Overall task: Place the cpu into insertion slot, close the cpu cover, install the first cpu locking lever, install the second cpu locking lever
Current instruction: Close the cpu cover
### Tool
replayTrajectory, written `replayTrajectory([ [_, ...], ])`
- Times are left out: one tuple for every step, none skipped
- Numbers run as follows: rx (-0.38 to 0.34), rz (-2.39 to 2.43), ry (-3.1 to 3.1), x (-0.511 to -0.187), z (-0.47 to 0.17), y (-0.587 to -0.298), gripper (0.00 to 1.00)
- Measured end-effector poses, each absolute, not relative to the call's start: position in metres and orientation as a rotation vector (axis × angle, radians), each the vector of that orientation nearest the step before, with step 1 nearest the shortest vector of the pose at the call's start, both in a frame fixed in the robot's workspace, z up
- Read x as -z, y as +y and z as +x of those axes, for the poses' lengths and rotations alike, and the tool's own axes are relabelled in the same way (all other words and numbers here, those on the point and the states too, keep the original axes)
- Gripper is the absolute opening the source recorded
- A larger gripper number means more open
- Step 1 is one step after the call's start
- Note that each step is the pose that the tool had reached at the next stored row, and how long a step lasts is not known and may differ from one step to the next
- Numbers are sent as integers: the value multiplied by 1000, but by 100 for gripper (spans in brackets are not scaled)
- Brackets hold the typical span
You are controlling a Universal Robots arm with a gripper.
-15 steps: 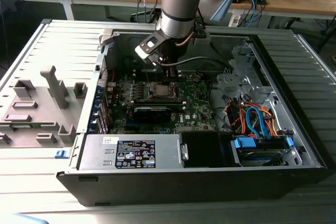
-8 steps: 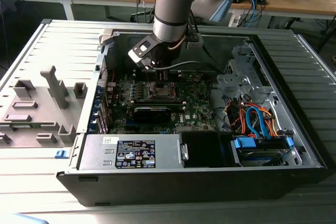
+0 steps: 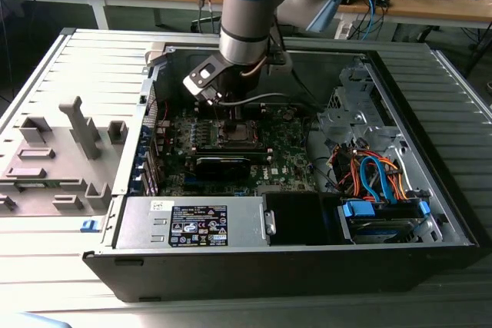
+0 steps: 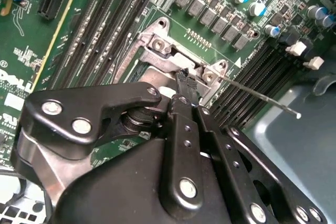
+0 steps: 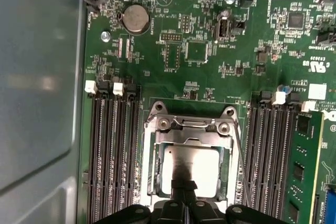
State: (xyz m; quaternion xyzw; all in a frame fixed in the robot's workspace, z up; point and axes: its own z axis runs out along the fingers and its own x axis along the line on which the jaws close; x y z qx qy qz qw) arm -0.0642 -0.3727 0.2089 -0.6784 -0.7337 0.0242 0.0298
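Open case, the arm reaching down into it over the green board. The jaws are pressed together, tips down at the slot. The cover lies flat over it, the cpu showing through its cut-out. One thin lever sticks out sideways

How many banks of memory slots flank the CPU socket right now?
2: one bank between the insertion slot and the grey case wall, the other bank on the slot's opposite side. None looks hidden.
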Motion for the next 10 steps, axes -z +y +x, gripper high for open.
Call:
replayTrajectory([
  [-74, -2092, -2262, -208, -65, -373, 11],
  [-74, -2092, -2262, -208, -66, -373, 11],
  [-75, -2092, -2262, -207, -67, -373, 11],
  [-74, -2092, -2262, -207, -68, -373, 11],
  [-75, -2091, -2263, -207, -69, -373, 11],
  [-75, -2092, -2263, -206, -69, -373, 11],
  [-76, -2092, -2263, -206, -69, -373, 11],
  [-77, -2092, -2263, -206, -69, -373, 11],
  [-78, -2093, -2264, -206, -69, -373, 11],
  [-79, -2093, -2264, -206, -68, -373, 11],
])
